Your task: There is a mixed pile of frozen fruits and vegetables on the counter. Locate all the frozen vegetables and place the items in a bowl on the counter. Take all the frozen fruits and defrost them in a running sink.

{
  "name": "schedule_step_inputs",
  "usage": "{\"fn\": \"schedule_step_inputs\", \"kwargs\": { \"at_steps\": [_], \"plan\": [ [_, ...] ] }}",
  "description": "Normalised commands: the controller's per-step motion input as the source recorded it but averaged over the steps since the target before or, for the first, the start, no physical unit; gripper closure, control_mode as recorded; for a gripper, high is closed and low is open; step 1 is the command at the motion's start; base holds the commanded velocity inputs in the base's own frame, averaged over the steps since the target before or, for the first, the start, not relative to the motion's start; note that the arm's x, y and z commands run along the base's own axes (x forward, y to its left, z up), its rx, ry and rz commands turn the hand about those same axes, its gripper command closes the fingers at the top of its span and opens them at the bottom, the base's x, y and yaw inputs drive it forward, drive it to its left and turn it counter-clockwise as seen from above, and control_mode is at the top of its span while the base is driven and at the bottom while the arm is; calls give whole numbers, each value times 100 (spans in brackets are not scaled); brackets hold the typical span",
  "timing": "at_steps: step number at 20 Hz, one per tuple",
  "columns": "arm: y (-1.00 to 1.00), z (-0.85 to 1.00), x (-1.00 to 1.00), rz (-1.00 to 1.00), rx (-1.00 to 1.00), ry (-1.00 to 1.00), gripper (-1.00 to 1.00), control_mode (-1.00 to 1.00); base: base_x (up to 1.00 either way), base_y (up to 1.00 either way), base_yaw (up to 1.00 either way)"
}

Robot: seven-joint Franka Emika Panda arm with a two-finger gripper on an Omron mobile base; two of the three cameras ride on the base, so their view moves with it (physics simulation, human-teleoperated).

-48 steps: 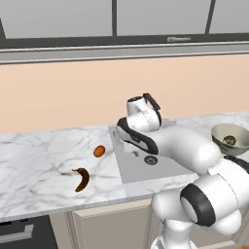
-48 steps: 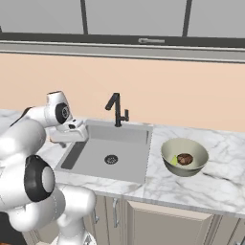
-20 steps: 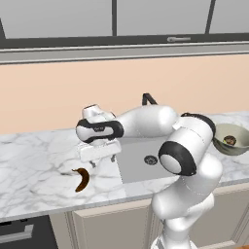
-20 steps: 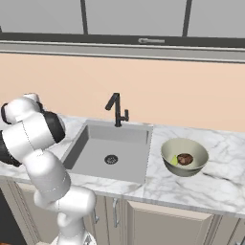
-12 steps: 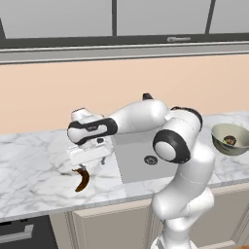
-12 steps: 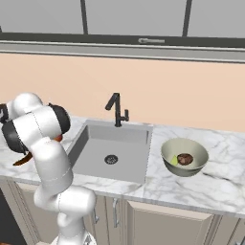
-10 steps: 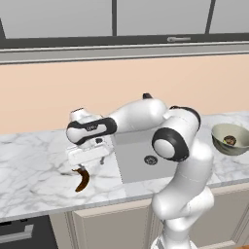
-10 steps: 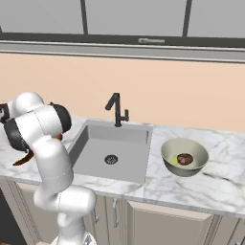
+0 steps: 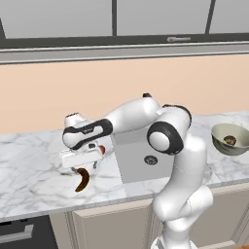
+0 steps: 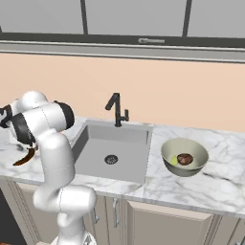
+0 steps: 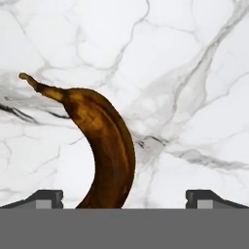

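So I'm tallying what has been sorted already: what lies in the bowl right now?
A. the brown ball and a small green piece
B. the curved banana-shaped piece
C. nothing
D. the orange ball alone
A: in the right base view the bowl holds the brown ball with the small green piece beside it, while the curved brown piece lies on the counter under the open gripper.

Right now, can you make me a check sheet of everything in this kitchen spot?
Surface: white marble counter.
Job's things: curved brown piece lies on the counter; orange ball beside it, partly hidden; brown ball and green piece in the bowl; sink holds nothing, faucet dry.
Clutter: nothing seen.
End effector: open, low over the curved piece, not gripping it.
Cables: nothing seen.
Surroundings: beige wall, cabinets below.
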Motion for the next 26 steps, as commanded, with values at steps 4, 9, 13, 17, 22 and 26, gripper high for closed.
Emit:
{"fn": "schedule_step_inputs", "kwargs": {
  "at_steps": [4,9,13,17,22,26],
  "plan": [
    [5,-11,7,-2,0,-6,-100,-100,0,0,0],
    [1,-20,2,-2,0,-4,-100,-100,0,0,0],
    [2,-24,0,-1,0,-3,-100,-100,0,0,0],
    [0,-21,0,0,1,-1,-100,-100,0,0,0],
    [0,-19,0,0,2,0,-100,-100,0,0,0],
    [0,-16,0,0,1,0,100,-100,0,0,0]
  ]
}}
